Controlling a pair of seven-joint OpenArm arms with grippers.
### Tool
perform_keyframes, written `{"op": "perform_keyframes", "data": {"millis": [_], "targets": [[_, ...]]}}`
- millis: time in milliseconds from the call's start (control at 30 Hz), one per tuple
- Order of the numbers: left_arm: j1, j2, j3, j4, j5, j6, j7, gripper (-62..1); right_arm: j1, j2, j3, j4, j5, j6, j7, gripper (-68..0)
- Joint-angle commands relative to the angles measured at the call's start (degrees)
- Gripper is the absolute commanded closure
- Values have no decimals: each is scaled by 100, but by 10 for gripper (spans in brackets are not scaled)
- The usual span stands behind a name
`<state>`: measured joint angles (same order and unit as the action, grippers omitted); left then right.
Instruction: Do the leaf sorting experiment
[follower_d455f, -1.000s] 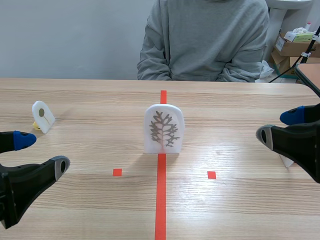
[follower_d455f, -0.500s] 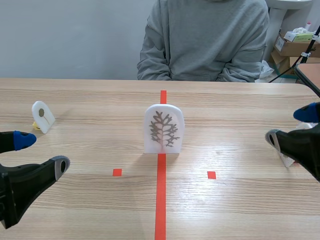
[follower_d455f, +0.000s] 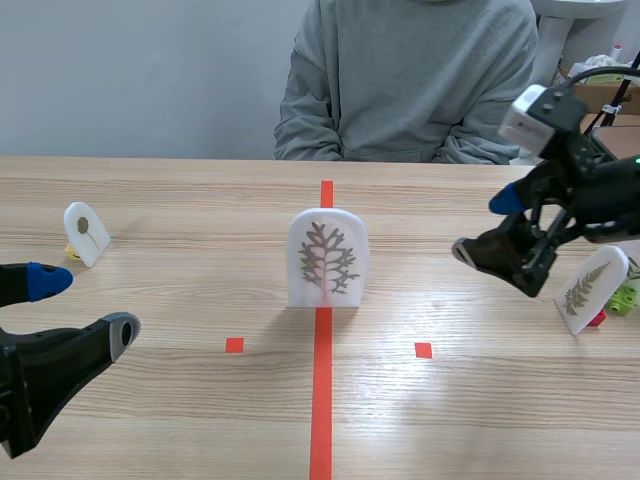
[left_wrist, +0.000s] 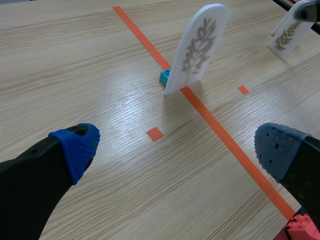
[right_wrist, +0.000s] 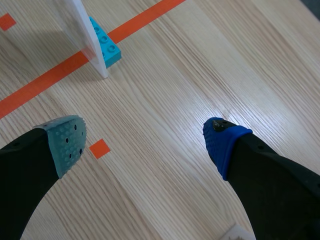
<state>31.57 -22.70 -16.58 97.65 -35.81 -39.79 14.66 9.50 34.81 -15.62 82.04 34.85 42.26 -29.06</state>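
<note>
A white arched card with a branching leaf stands upright on the orange centre line, held in a teal brick. A small white card with an oval leaf stands at the far left. A third card with a feathery leaf leans at the right edge. My right gripper hangs open above the table, between the centre card and the right card. My left gripper rests open at the near left, holding nothing.
A person in a grey sweatshirt sits across the table with arms down. Small red and green bricks lie behind the right card. A red brick shows beside my left gripper's finger. Cardboard boxes stand at the back right.
My right gripper has come down from the table's right edge and swung inward toward the middle, uncovering the feathery-leaf card. The left arm has not moved.
</note>
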Motion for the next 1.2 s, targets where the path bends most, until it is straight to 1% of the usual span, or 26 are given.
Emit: {"op": "perform_keyframes", "data": {"millis": [0,100,233,367,533,633,800,900,1067,1100,1167], "targets": [[2,33,-20,131,-63,-9,-33,-623,330,-35,-201,-70,20,46,-4,-479],[2,33,-20,131,-63,-9,37,-623,881,-195,-850,-535,-116,46,-11,-479],[0,48,-20,131,-63,-9,42,-623,1462,-540,-1432,-1047,-254,46,13,-479],[2,114,-20,131,-63,-9,46,-623,1886,-949,-1808,-1414,-393,46,17,-478],[2,142,-20,131,-63,-9,153,-623,2181,-1364,-2184,-1884,-658,46,166,-470],[2,173,-20,131,-63,-9,177,-623,2205,-1578,-2282,-2118,-826,46,313,-470],[0,173,-15,131,-63,-9,170,-623,2194,-1834,-2378,-2378,-920,46,498,-470],[0,173,-15,131,-66,-9,170,-623,2190,-1897,-2444,-2404,-975,46,579,-470],[2,173,-15,131,-63,-9,177,-623,2159,-1862,-2459,-2404,-1001,46,890,-470],[2,173,-15,131,-63,-9,173,-623,2157,-1860,-2459,-2404,-1001,46,929,-459],[0,173,-15,131,-63,-9,175,-623,2157,-1847,-2459,-2404,-1001,46,953,-390]]}}
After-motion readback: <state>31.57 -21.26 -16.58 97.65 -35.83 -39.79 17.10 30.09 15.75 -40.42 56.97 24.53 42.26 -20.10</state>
